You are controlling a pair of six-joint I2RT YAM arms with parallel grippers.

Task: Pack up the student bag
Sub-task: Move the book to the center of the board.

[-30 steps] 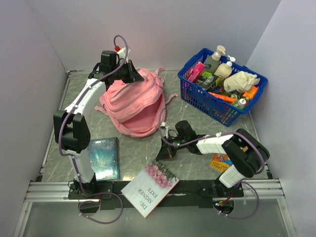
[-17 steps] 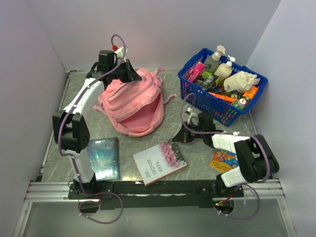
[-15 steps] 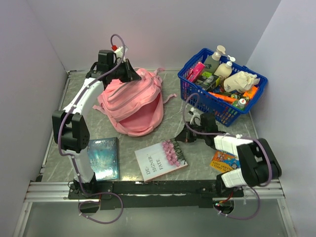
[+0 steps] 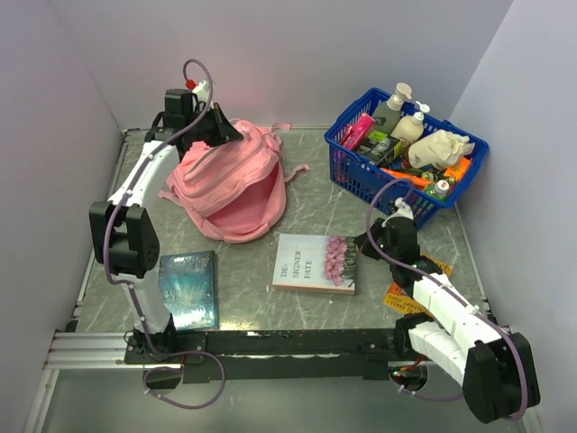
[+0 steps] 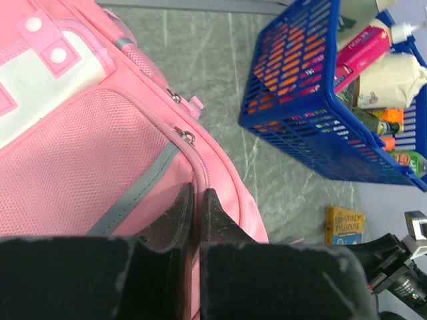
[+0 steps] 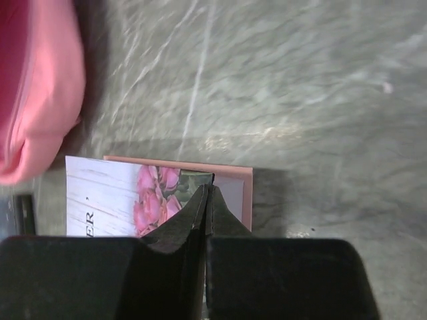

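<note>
Two arms work at opposite ends of the desk (image 4: pixel 315 203). The left arm stretches from its near-left base up to the far-left corner, its wrist bent down over the far top of the student bag (image 4: pixel 236 185). The left gripper (image 4: pixel 215 135) is clenched on a fold of the pink fabric beside a zip, its jaws nearly together. The bag lies at the far left with its mouth gaping toward the near side.

The right arm runs low from the near right, and the right gripper (image 4: pixel 371 244) points left at the right edge of a rose-covered book (image 4: pixel 314 263). Its jaws are pressed together over that edge; I cannot tell whether they pinch the cover. The book lies flat in the middle, apart from the bag.

Bare desk lies between book and bag. A blue basket (image 4: pixel 379 185) stands just beyond the right wrist, a yellow book (image 4: pixel 406 293) lies under that arm, and a dark-covered book (image 4: pixel 188 289) lies at the near left.
</note>
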